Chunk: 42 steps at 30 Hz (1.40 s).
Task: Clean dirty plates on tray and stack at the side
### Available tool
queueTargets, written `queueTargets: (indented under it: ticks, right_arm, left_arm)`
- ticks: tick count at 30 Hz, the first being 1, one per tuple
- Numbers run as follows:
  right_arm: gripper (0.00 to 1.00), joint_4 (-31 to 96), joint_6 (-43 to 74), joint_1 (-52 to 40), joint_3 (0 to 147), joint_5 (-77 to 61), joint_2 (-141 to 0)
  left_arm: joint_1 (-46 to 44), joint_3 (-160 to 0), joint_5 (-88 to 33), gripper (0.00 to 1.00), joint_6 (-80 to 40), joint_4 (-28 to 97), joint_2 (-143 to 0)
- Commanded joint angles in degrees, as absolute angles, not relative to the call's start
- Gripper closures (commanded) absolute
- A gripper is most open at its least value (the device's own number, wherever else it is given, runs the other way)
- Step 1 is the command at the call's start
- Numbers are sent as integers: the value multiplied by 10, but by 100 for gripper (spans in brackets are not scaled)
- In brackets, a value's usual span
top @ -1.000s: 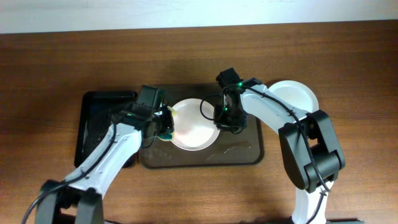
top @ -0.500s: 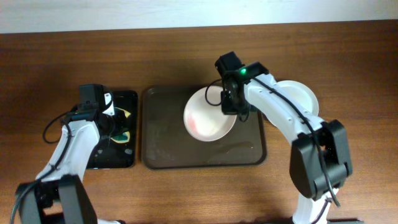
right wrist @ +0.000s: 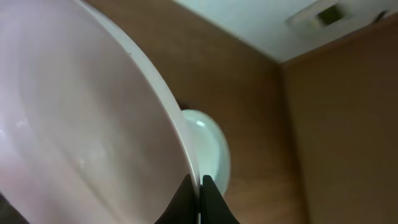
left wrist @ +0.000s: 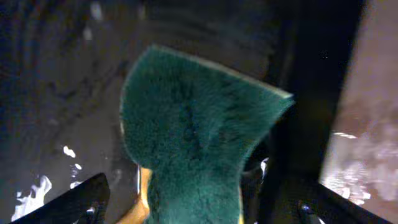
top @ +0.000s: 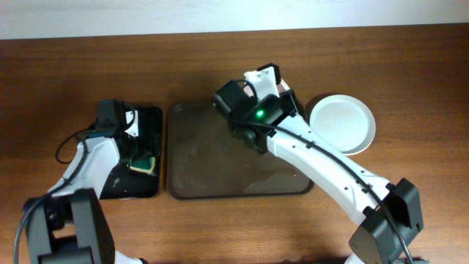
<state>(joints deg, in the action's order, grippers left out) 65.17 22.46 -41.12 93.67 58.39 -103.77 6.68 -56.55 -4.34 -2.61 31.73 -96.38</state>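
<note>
My right gripper (right wrist: 200,186) is shut on the rim of a white plate (right wrist: 81,118), which is lifted and tilted steeply on edge. In the overhead view the raised right arm (top: 253,117) hides this plate. A second white plate (top: 344,125) lies on the table right of the dark brown tray (top: 198,169), and it shows beyond the held rim as the far plate (right wrist: 211,149). My left gripper (left wrist: 199,211) is open over the black tray, its fingers wide on either side of a green and yellow sponge (left wrist: 199,130), seen overhead as the sponge (top: 144,163).
The narrow black tray (top: 110,183) lies left of the brown tray and carries the sponge. Wet smears shine on the brown tray's floor (top: 275,176). The table's far edge meets a pale wall (top: 234,15).
My left gripper has opened and let the sponge go on the black tray. My right arm has lifted the plate off the brown tray and tipped it on edge.
</note>
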Motion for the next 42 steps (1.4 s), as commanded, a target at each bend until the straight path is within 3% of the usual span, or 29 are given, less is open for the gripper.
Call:
queueTargets:
  ticks: [1, 3, 5, 7, 11, 17, 18, 19, 20, 22, 23, 28, 32, 37, 42]
  right_arm:
    - [96, 645, 235, -419, 948, 652, -1023]
    - [96, 643, 272, -404, 948, 625, -1023]
    - [96, 642, 300, -353, 948, 492, -1023]
    - [96, 637, 310, -249, 948, 308, -1023]
    - [96, 637, 309, -46, 935, 83, -1024]
    - [96, 623, 305, 146, 821, 45, -1024]
    - [93, 620, 305, 155, 810, 35, -1024]
    - [69, 617, 302, 155, 803, 17, -1024]
    - [19, 617, 265, 152, 802, -23, -1025]
    - [11, 620, 153, 137, 802, -147, -1025]
    - [1, 624, 59, 117, 802, -239, -1025]
    - [1, 748, 71, 22, 802, -130, -1025]
    - [1, 778, 80, -14, 780, -102, -980]
    - [1, 628, 87, -17, 587, -93, -681]
    - [1, 645, 95, -17, 552, -64, -488]
  left_arm:
    - [68, -568, -52, 2, -23, 316, -896]
    - [67, -568, -60, 1, -23, 333, -887]
    - [65, -567, -96, 0, -23, 354, -888]
    - [65, -567, -110, 0, -23, 365, -888]
    - [65, -565, -110, 0, -23, 375, -888]
    - [65, -565, -110, 0, -23, 376, -888]
    - [65, -565, -110, 0, -23, 376, -888]
    - [65, -565, -110, 0, -23, 376, -888]
    - [65, -565, -110, 0, -23, 376, -888]
    - [65, -565, -110, 0, -23, 376, -888]
    - [65, -565, -110, 0, -23, 376, -888]
    - [65, -565, -110, 1, -109, 485, -888]
    - [65, -556, -157, 1, -33, 606, -876]
    - [65, -450, -150, 1, -33, 551, -650]
    - [65, -383, -150, 1, -30, 497, -311]
